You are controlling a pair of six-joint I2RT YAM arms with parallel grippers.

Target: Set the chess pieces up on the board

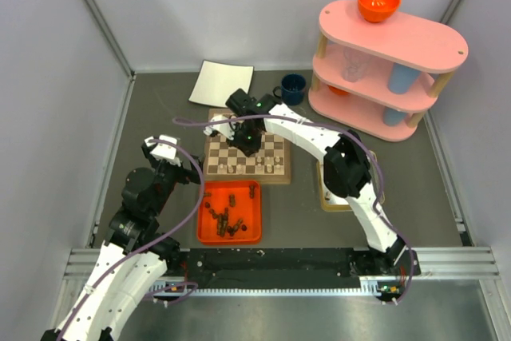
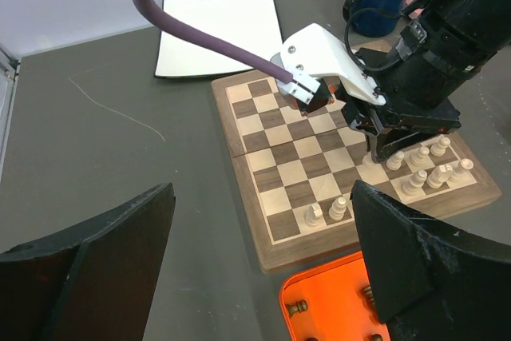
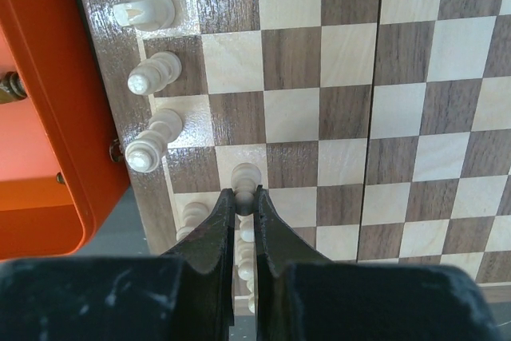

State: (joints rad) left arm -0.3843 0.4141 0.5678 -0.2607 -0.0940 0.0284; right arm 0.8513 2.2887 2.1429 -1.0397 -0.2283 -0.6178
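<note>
The board (image 1: pixel 275 151) lies mid-table, and shows in the left wrist view (image 2: pixel 279 157) and the right wrist view (image 3: pixel 415 77). Several pale chess pieces (image 3: pixel 152 73) stand along its near edge, also seen from the left wrist (image 2: pixel 317 215). My right gripper (image 3: pixel 246 197) is shut on a pale pawn (image 3: pixel 246 175) over a cream square in the second row; it hovers over the board's middle (image 1: pixel 249 143). Dark pieces (image 1: pixel 225 217) lie in the orange tray (image 1: pixel 206 233). My left gripper (image 2: pixel 263 269) (image 1: pixel 160 148) is open and empty, left of the board.
A white sheet (image 1: pixel 221 83) and a blue mug (image 1: pixel 292 88) lie behind the board. A pink three-tier shelf (image 1: pixel 415 37) with an orange bowl (image 1: pixel 378 2) stands at back right. A light wooden tray (image 1: pixel 326 196) sits under the right arm.
</note>
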